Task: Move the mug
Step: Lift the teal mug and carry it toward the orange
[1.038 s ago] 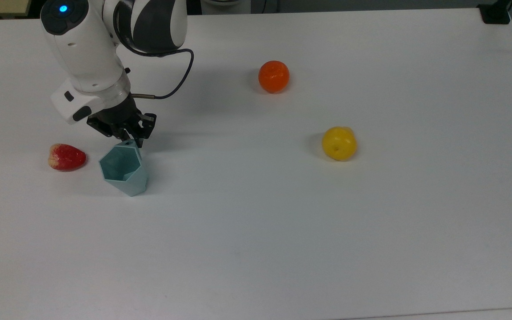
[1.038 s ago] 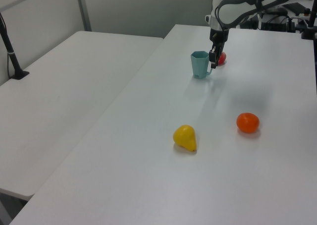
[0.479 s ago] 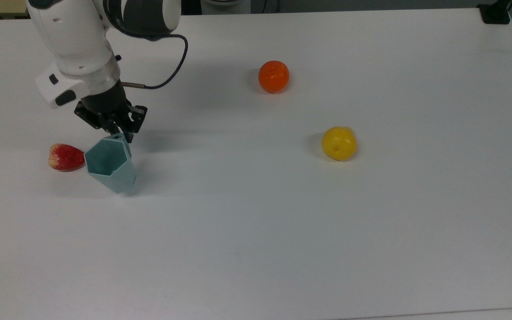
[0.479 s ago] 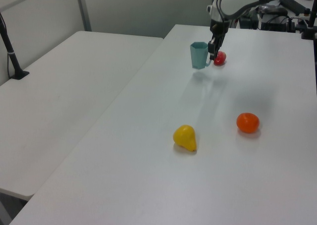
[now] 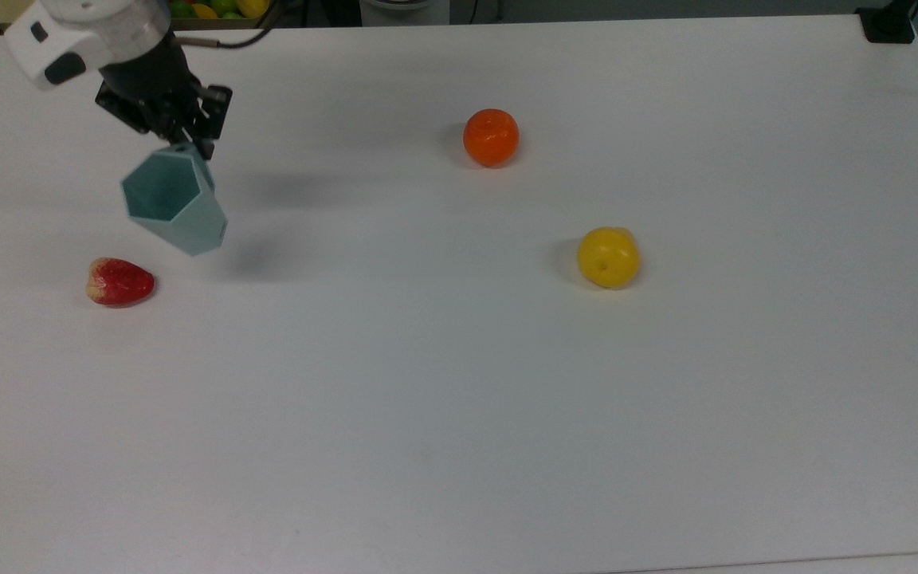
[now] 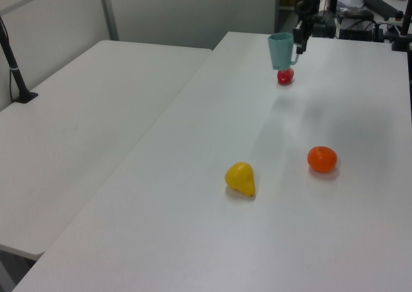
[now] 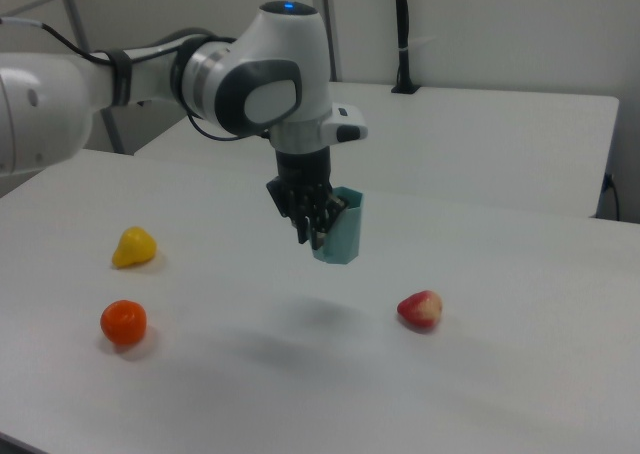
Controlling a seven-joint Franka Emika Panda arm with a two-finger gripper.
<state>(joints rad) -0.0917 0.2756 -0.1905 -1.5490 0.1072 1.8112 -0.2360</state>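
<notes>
While aloft, mug (image 5: 174,203) handle behind tool (image 5: 188,143).

The mug (image 5: 174,203) (image 6: 281,50) (image 7: 339,226) is a pale teal-blue cup with flat facets and a hexagonal rim, narrowing toward its base. It is held clear of the white table (image 5: 507,383), with its shadow cast on the surface below. In the top view it is seen tilted, its open mouth turned up and toward the top view's left, the empty inside visible. A small handle tab is seen at its upper edge, clamped from above.
</notes>
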